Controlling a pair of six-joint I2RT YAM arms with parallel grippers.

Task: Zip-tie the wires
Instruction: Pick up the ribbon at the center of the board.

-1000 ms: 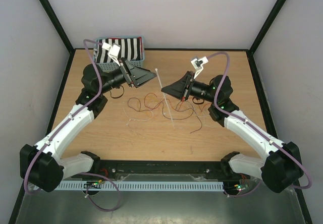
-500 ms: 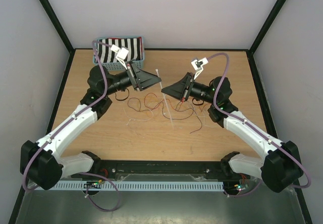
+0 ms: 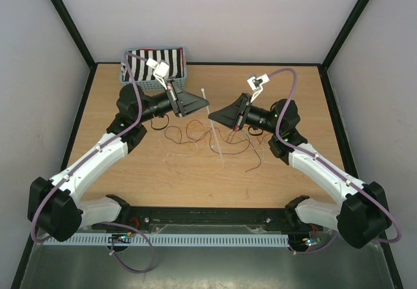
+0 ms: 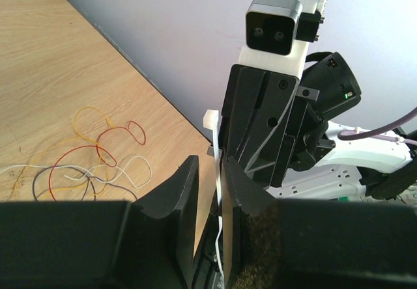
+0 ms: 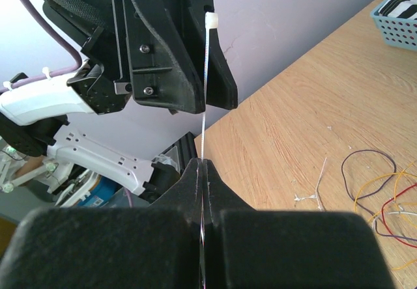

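Blue basket (image 3: 183, 74) holding striped cloth (image 3: 171, 60) (far-left corner) on wooden table (image 3: 195, 185)

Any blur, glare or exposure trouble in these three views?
Top external: even light, no glare, the wires thin but sharp. Left wrist: the near left gripper fingers are dark and soft, the zip tie between them crisp. Right wrist: the right gripper fingers nearly black, detail lost; background sharp.

Left hand (image 4: 210, 166) ajar, right hand (image 5: 202, 165) clamped
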